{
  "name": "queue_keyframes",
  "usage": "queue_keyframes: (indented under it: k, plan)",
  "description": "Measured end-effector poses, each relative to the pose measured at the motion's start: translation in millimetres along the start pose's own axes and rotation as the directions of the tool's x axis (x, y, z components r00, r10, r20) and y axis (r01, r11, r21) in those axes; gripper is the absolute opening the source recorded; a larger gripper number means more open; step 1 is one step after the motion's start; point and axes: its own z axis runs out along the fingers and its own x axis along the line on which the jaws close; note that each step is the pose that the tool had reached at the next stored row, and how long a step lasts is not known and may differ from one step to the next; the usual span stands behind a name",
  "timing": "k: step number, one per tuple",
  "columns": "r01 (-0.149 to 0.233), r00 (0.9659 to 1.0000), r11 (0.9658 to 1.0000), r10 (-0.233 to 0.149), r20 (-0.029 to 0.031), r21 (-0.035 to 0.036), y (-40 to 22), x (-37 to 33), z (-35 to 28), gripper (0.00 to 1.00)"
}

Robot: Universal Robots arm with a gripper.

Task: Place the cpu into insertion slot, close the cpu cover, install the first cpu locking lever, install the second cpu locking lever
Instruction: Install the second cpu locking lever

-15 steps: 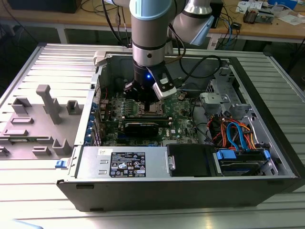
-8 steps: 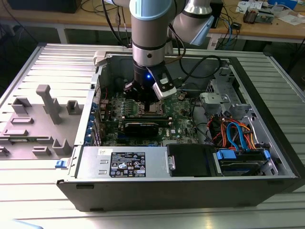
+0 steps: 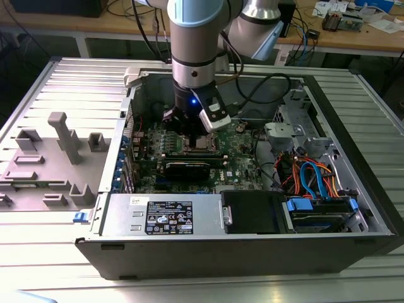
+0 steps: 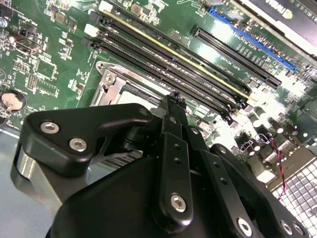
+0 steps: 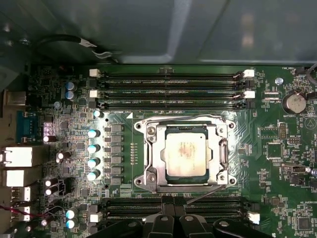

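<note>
The cpu (image 5: 184,152), a dull silver square, lies flat in the insertion slot (image 5: 185,129), whose dark rim shows around it. The cpu cover (image 5: 152,151) is down over the chip and frames it. One thin locking lever (image 5: 203,197) slants out from the socket edge nearest my fingers. Another wire lever (image 5: 183,119) runs along the opposite edge. My gripper (image 5: 176,210) hangs just off that near edge, fingers together, with nothing visibly between them. In the second wrist view the gripper (image 4: 173,101) tip sits just off the cover's edge. The exterior view shows the gripper (image 3: 188,129) low inside the computer case.
Long memory slots (image 5: 168,84) flank the socket on two sides. A long black card (image 3: 192,167) lies close to the socket. The power supply (image 3: 164,214), drive cage with cables (image 3: 315,177) and case walls (image 3: 126,113) hem in the board. A grey fixture (image 3: 57,145) stands on the table.
</note>
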Motion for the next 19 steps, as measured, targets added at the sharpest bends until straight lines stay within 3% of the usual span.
queue_keyframes:
  k: [3, 6, 11, 14, 19]
  plan:
    - [0.000, 1.0000, 1.0000, 0.000, 0.0039, -0.0018, -0.7, 2.7, -0.1, 0.11]
    - [0.000, 1.0000, 1.0000, 0.000, 0.0039, -0.0038, -1.2, 2.8, -0.1, 0.11]
    - [-0.001, 1.0000, 0.9997, 0.001, 0.0039, -0.0260, -4.0, 2.7, -0.5, 0.11]
    - [-0.001, 1.0000, 0.9992, 0.001, 0.0039, -0.0401, -9.1, 2.6, -0.7, 0.11]
    - [-0.001, 1.0000, 0.9992, 0.001, 0.0038, -0.0407, -10.9, 2.8, 1.4, 0.11]
